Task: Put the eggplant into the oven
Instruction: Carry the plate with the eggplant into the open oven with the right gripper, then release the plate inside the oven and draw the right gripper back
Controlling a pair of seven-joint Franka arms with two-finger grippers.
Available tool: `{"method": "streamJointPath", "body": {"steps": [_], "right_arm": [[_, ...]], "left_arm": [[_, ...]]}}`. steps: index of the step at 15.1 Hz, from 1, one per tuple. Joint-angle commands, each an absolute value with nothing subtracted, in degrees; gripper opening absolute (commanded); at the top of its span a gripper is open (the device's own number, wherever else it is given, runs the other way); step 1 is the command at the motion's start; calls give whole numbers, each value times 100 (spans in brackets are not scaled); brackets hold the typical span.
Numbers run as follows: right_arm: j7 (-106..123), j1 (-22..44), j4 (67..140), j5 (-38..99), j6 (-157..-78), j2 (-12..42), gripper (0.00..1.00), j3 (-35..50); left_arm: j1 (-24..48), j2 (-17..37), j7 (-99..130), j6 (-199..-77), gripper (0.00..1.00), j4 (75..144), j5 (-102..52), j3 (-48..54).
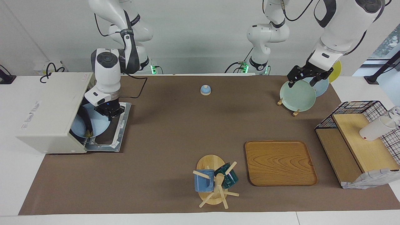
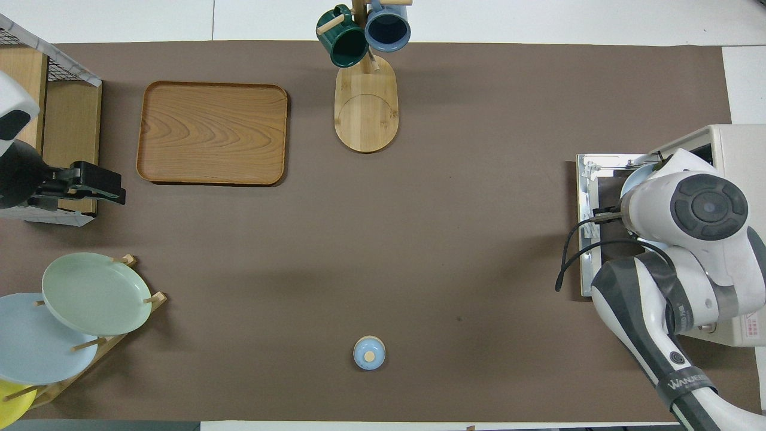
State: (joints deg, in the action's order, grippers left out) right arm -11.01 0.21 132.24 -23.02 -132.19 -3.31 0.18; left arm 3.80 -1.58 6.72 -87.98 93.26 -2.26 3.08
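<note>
Brown matting covered the table, and on it, at the right arm's end, we saw the off-white toaster oven with its door folded down flat. We judged the loading step to be in hand: the right gripper hung over the lowered door, clamped shut on the rim of a pale blue plate, and the plate sat partly inside the oven mouth. On that plate lay the eggplant, dark and slender, its greenish stem tip pointing away from the robots. Much of it was already under the oven's top edge.

As we read it, the next move called for pushing the plate deeper along the wire rack, keeping it level so the eggplant did not roll, then letting go and drawing the gripper back clear of the door.

The left gripper waited in the air over the rack of plates at the left arm's end, its fingers spread apart and empty.

Several things stayed hard to make out. From overhead the right arm's wrist covered nearly all of the plate and the eggplant, leaving only a sliver of blue rim. We could not tell whether the plate rested on the rack or was carried just above it, nor how deep the oven cavity ran.
</note>
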Motion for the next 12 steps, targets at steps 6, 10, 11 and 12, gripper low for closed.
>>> {"method": "streamJointPath", "body": {"steps": [6,10,11,12], "right_arm": [[-528,-518,13509,-2232,-13307,-545,0,97],[-527,-475,13474,-2066,-13254,-527,6,97],[-527,-449,13439,-2031,-13237,-519,15,97],[-527,-405,13404,-1995,-13228,-501,18,105]], "left_arm": [[325,-158,659,-8745,100,9290,-114,360],[316,-158,659,-8745,100,9290,-114,360],[316,-158,659,-8745,100,9290,-114,360],[316,-158,659,-8745,100,9290,-114,360]]}}
